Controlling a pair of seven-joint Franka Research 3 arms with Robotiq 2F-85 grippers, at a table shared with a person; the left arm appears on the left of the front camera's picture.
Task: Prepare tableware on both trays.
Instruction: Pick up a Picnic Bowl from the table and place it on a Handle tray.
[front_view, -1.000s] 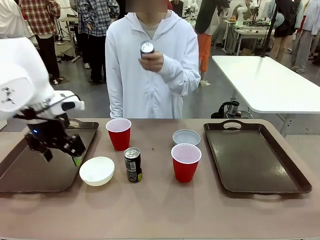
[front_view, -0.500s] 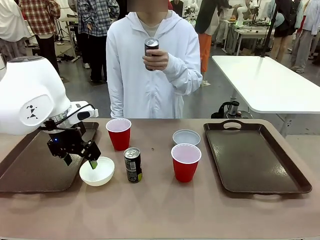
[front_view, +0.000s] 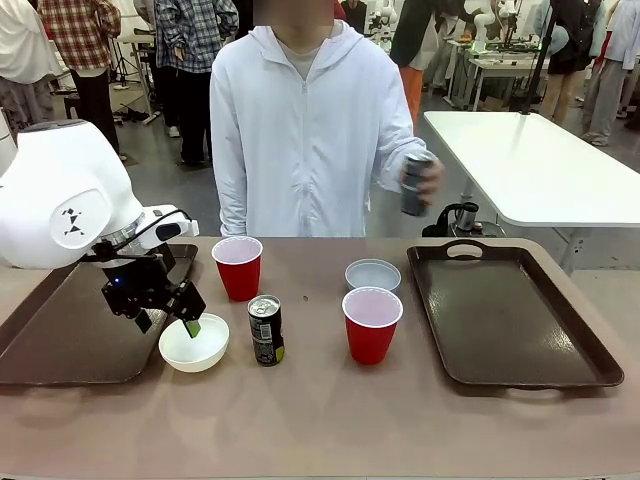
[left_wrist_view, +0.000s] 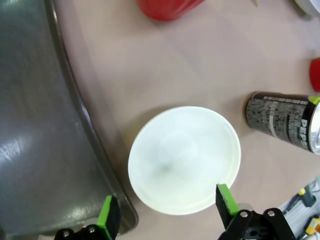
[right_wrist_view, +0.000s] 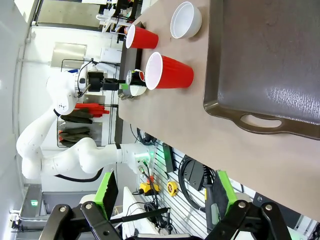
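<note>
My left gripper (front_view: 168, 323) hangs open just above the white bowl (front_view: 193, 343), its green pads straddling the bowl's near rim in the left wrist view (left_wrist_view: 165, 210). The bowl (left_wrist_view: 184, 159) sits on the table beside the left tray (front_view: 70, 330). A black can (front_view: 266, 330) stands right of the bowl, with one red cup (front_view: 238, 267) behind it and another red cup (front_view: 371, 325) further right. The pale grey-blue bowl (front_view: 373, 274) lies near the right tray (front_view: 510, 320). The person's hand holds a second can (front_view: 416, 185) in the air. My right gripper (right_wrist_view: 164, 190) is open, off the table's edge.
The left tray's rim (left_wrist_view: 75, 115) runs right next to the white bowl. The person in white (front_view: 300, 130) stands at the far edge. In the right wrist view the right tray (right_wrist_view: 270, 65) lies bare, with its handle slot (right_wrist_view: 257, 120) nearest.
My left gripper moved right from over the left tray to above the white bowl. The person's hand carried the can from chest height down and right, toward the right tray.
</note>
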